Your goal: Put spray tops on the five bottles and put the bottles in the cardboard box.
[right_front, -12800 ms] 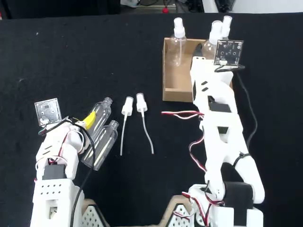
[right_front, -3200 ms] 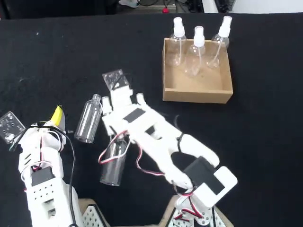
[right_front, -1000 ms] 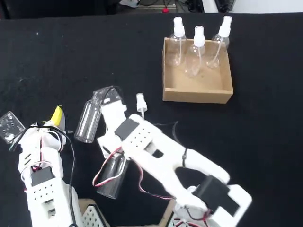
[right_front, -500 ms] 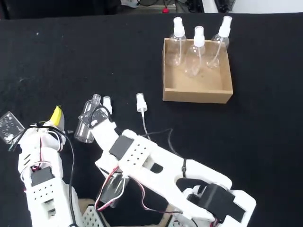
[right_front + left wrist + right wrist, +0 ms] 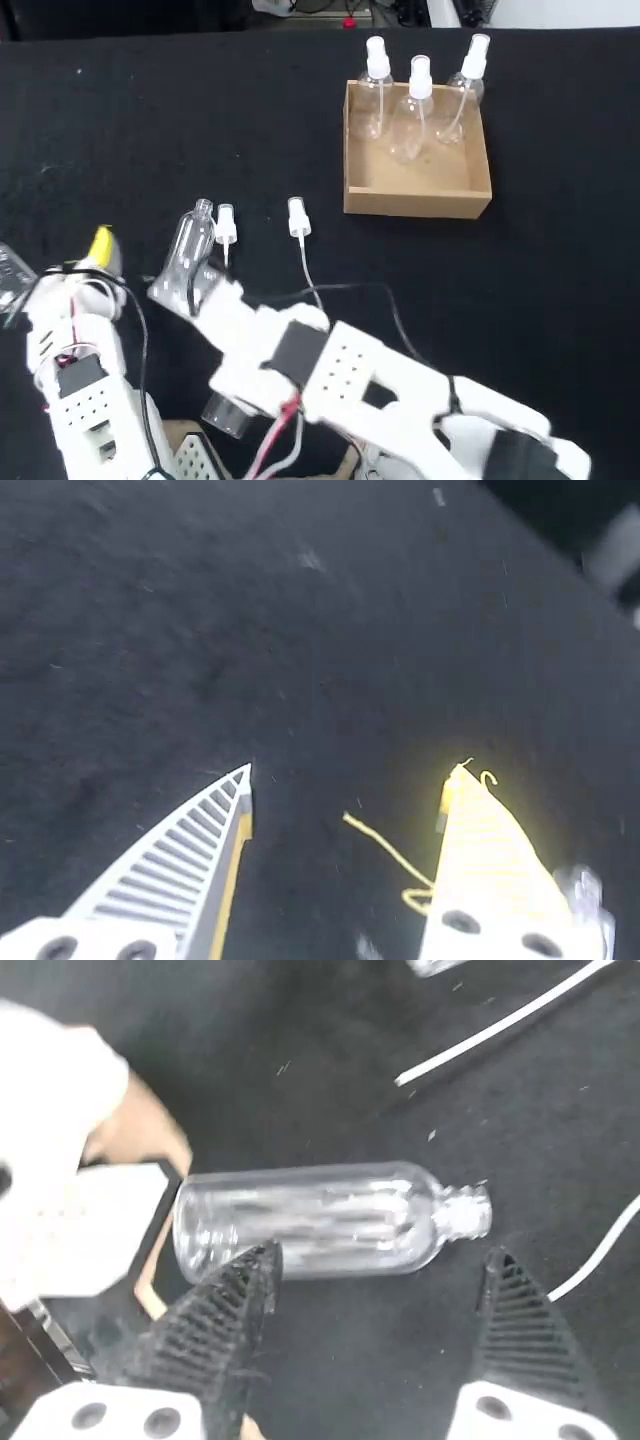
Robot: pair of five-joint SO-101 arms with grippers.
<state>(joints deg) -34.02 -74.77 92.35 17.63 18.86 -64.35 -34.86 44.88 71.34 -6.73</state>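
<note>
Three capped bottles (image 5: 412, 105) stand in the cardboard box (image 5: 416, 198) at the back right. One bare bottle (image 5: 185, 262) lies left of centre, with two spray tops (image 5: 226, 226) (image 5: 298, 218) beside it. A second bare bottle (image 5: 320, 1220) lies near the front edge, partly under my right arm (image 5: 350, 375) in the high view (image 5: 222, 412). My right gripper (image 5: 383, 1258) hangs open just above it, one fingertip at its body and the other just past its neck. My left gripper (image 5: 352, 770) is open over bare cloth, and its yellow finger (image 5: 100, 240) shows at the far left.
The table is covered in black cloth (image 5: 150, 120). The arms' white base and a wood-coloured plate edge (image 5: 150, 1260) lie close beside the near bottle's bottom end. A spray top's thin white dip tube (image 5: 500, 1025) runs across the cloth beyond the bottle.
My right arm has swung down toward the front left, and its gripper now stands over the near bottle. My left arm has shifted a little to the left.
</note>
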